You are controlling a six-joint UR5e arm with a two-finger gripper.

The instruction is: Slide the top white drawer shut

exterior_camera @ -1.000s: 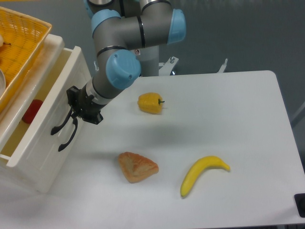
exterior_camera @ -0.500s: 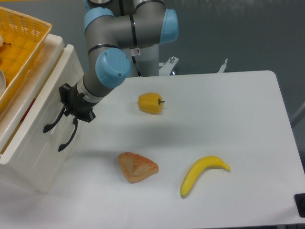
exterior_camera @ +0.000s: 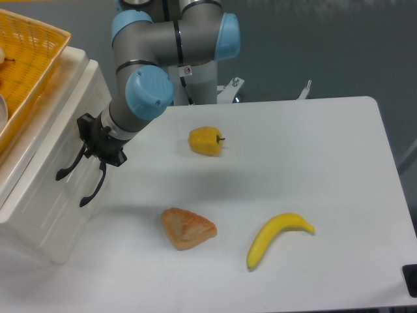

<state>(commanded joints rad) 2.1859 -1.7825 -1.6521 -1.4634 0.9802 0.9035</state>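
Where my gripper (exterior_camera: 98, 149) presses the top white drawer (exterior_camera: 65, 130) at its black handle (exterior_camera: 70, 164), finger state cannot be told; drawer sits flush, table's left. Nearby: yellow pepper (exterior_camera: 206, 141), pastry (exterior_camera: 187, 227), banana (exterior_camera: 276, 237).

Glossy cream-white top drawer (exterior_camera: 62, 124) at table's left edge, pushed in flush, curved black handle on front

Bright, even overhead light, soft faint shadows on the table (exterior_camera: 313, 150), sharp focus throughout.
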